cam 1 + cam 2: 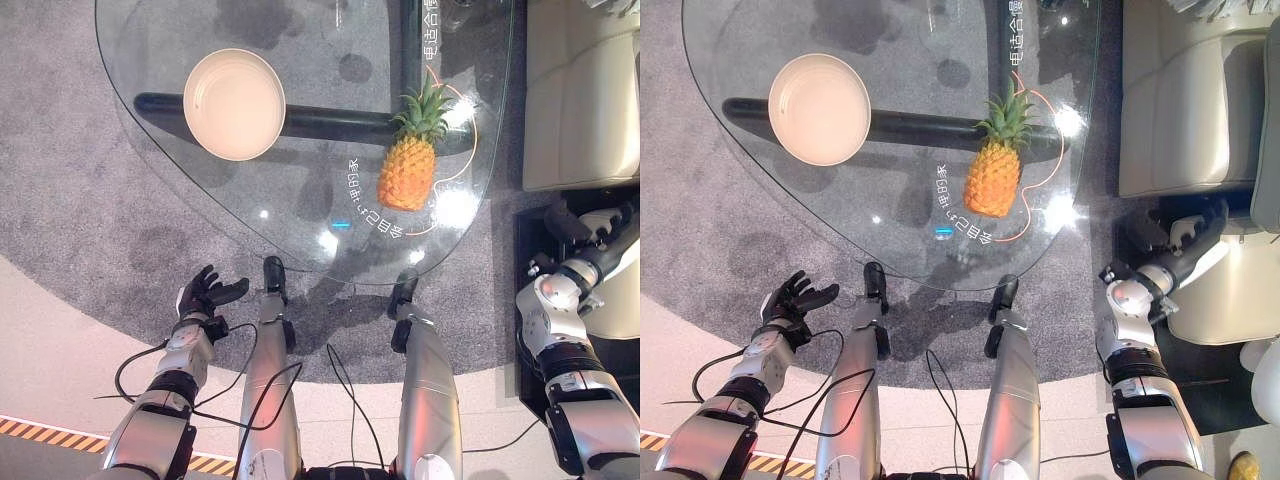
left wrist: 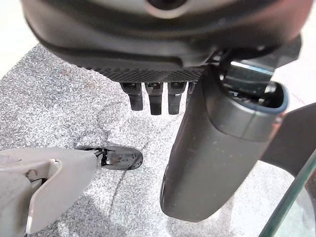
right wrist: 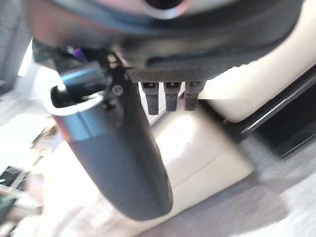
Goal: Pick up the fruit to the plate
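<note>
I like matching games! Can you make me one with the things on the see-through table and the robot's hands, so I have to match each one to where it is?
Things:
1. orange pineapple with green leaves
2. round cream plate
3. robot's left hand
4. robot's right hand

Places:
A. over the grey carpet, near the table's close edge, fingers open
B. off to the side by the cream sofa
C. on the glass table, toward the robot's left
D. on the glass table, toward the robot's right, leaves pointing away from the robot

Pairs: 1-D, 2-C, 3-A, 4-B
</note>
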`<state>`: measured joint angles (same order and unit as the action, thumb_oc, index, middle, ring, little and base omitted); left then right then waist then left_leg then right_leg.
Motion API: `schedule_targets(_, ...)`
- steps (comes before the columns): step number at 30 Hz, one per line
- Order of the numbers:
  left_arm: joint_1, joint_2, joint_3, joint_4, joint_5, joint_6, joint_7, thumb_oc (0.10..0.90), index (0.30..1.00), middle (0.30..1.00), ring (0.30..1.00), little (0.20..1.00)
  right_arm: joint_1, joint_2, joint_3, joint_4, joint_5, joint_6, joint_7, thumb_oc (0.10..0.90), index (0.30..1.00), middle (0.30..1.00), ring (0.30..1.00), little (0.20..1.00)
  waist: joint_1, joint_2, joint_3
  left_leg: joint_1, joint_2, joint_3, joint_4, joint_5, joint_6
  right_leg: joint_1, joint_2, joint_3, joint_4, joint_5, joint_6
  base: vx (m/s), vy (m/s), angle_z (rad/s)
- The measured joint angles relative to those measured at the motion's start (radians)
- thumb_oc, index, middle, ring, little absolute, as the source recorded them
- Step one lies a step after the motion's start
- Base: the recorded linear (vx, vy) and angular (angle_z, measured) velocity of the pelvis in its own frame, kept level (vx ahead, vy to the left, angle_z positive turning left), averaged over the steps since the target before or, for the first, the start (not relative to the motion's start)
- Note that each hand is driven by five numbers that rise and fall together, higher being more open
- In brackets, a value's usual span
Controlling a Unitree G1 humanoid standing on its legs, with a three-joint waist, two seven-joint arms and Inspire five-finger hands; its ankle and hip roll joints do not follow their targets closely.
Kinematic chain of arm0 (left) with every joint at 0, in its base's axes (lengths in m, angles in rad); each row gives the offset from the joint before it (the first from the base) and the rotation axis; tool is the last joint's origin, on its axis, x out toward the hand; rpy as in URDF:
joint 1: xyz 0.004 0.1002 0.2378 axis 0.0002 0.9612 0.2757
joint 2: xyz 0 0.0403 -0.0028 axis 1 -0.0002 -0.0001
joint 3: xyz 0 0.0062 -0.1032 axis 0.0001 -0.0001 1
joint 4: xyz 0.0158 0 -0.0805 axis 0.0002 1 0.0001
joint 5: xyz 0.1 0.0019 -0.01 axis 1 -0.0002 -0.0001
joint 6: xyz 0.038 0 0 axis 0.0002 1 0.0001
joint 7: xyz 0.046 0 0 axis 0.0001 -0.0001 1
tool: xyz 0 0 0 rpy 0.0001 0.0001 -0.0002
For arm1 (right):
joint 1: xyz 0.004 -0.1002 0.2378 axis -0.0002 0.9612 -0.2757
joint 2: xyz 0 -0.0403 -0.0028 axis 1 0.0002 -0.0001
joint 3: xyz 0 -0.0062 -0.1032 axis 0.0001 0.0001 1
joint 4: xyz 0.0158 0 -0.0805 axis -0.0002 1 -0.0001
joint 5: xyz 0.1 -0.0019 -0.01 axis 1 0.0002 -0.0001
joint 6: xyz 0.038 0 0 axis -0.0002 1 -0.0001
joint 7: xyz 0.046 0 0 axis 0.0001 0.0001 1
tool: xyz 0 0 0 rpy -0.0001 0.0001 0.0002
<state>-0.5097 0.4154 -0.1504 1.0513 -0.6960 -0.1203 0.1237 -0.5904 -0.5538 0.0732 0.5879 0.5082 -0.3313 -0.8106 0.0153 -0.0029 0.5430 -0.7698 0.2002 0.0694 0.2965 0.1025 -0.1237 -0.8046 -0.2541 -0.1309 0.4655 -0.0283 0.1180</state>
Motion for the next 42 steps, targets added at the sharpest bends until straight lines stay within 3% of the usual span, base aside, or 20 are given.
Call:
schedule_targets(4,-0.001,0.0,0.002,0.003,0.0,0.001,-0.002,0.8,0.9,0.9,0.9,0.9,-0.021,0.001,0.074,-0.163,-0.069,0.033,0.003,0.8,0.9,0.9,0.9,0.9,-0.002,0.0,0.0,0.0,-0.001,0.002,-0.001,0.002,-0.004,0.002,-0.002,0.0,0.001,0.003,0.005,0.0,0.017,0.0)
schedule_targets(17,0.008,-0.011,0.007,0.028,0.001,-0.006,-0.01,0.8,0.9,0.9,0.9,0.9,-0.048,0.041,0.168,-0.323,-0.09,0.149,0.139,0.8,0.9,0.9,0.9,0.9,-0.011,0.0,0.0,0.039,-0.008,0.008,-0.034,0.007,0.005,0.023,-0.01,0.001,-0.001,-0.002,-0.001,0.0,0.02,0.01)
schedule_targets(25,0.009,-0.056,0.007,0.029,0.001,-0.022,-0.013,0.8,0.9,0.9,0.9,0.9,-0.048,0.084,0.216,-0.329,-0.091,0.236,0.179,0.8,0.9,0.9,0.9,0.9,-0.012,0.002,0.0,0.043,-0.013,0.018,-0.039,0.008,0.004,0.021,-0.015,0.003,0.004,-0.001,0.006,0.0,0.022,0.0)
schedule_targets(42,0.01,-0.077,0.004,0.029,0.002,-0.022,-0.022,0.8,0.9,0.9,0.9,0.9,-0.048,0.091,0.246,-0.329,-0.091,0.284,0.181,0.8,0.9,0.9,0.9,0.9,0.005,0.016,0.0,0.063,-0.022,0.028,-0.054,0.016,0.008,0.023,-0.027,0.008,0.02,-0.006,0.008,0.0,0.0,0.0)
